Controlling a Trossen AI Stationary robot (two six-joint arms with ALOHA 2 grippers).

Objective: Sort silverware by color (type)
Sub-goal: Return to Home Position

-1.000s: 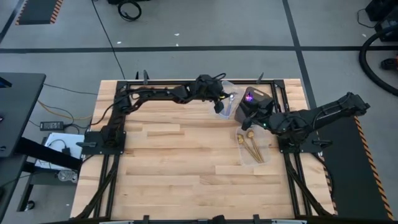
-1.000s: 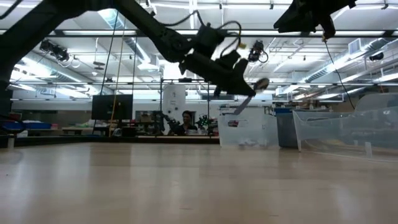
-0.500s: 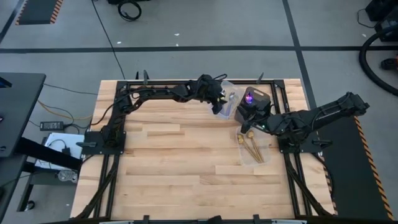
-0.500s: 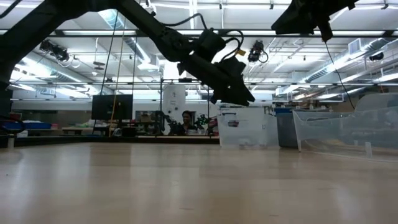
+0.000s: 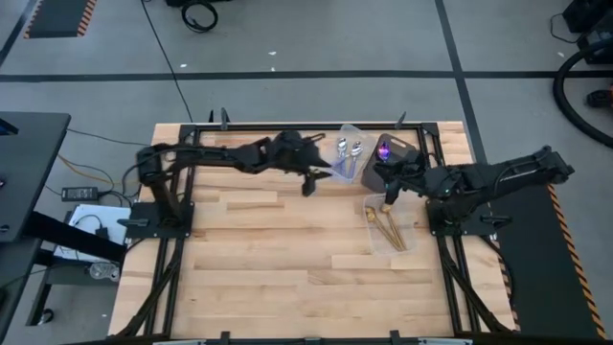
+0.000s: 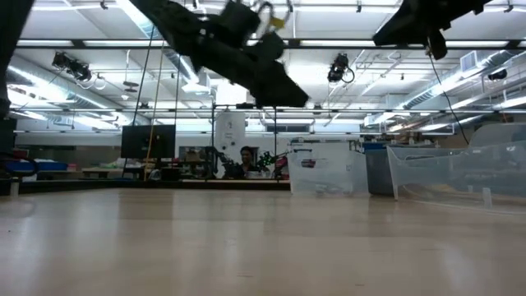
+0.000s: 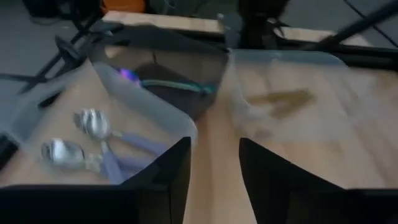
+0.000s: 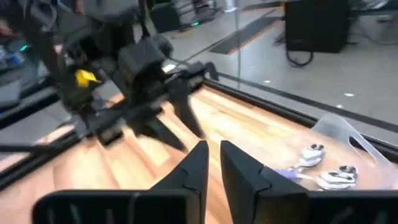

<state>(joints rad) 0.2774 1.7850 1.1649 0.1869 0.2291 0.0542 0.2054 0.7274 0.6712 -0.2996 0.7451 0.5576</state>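
Two silver spoons [image 5: 349, 149] lie in a clear container [image 5: 337, 165] at the far middle; they also show in the left wrist view [image 7: 87, 124] and the right wrist view [image 8: 323, 168]. A purple-blue spoon [image 5: 385, 149] with a teal handle lies in a dark container next to it. Gold spoons [image 5: 386, 222] lie in a clear container nearer the front. My left gripper [image 5: 307, 183] hangs open and empty above the table, left of the silver spoons' container [image 7: 214, 168]. My right gripper [image 5: 390, 195] is raised over the dark container, its fingers [image 8: 200, 163] nearly together and empty.
Bare wooden table [image 5: 278, 259] lies left of and in front of the containers. A black frame [image 5: 287, 126] runs along the table's far edge and sides. In the low view a clear container wall [image 6: 460, 177] stands at the right; a person sits far off in the room.
My left gripper held a silver spoon above the far clear container, let it go there, then drew back toward the table's left edge. Two silver spoons now lie in that container.
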